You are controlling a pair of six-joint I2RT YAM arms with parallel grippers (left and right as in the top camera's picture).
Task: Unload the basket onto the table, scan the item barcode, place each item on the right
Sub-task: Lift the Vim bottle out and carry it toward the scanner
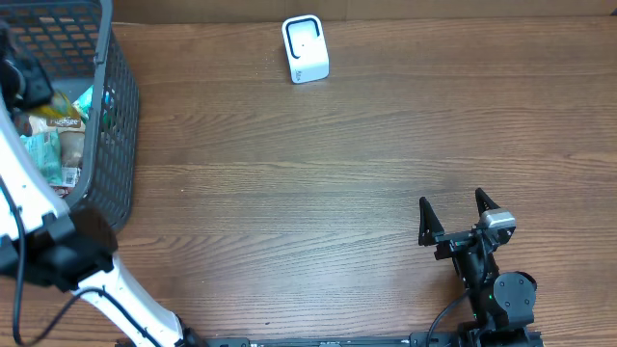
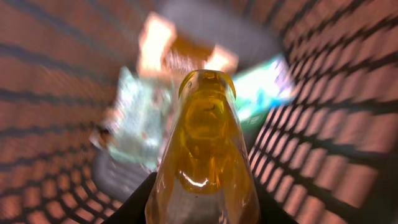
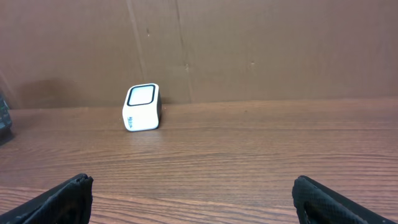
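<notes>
Bottle (image 2: 202, 149), amber and translucent, is found inside the wire basket (image 1: 116, 125) at the table's (image 1: 289, 193) far left corner, above blurred packets. Its long axis is laid straight out from the left gripper (image 2: 203, 204), in line with the gripper's own reach, so that one end is pointed away from the wrist camera; which end cannot be told. Its near part is flanked by the dark fingers (image 2: 140, 200), which are seen pressed to both sides: the jaws are closed about the bottle, though the firmness of the hold cannot be judged through the blur.

The scanner (image 1: 306, 50), a small white box, is stood at the table's far edge, well apart from the basket and to its right. A lift clear of the basket wall and a carry rightward toward the scanner's face is judged to be called for.

The right gripper (image 1: 460, 217) is held wide and empty near the front edge, with the scanner ahead of it.
</notes>
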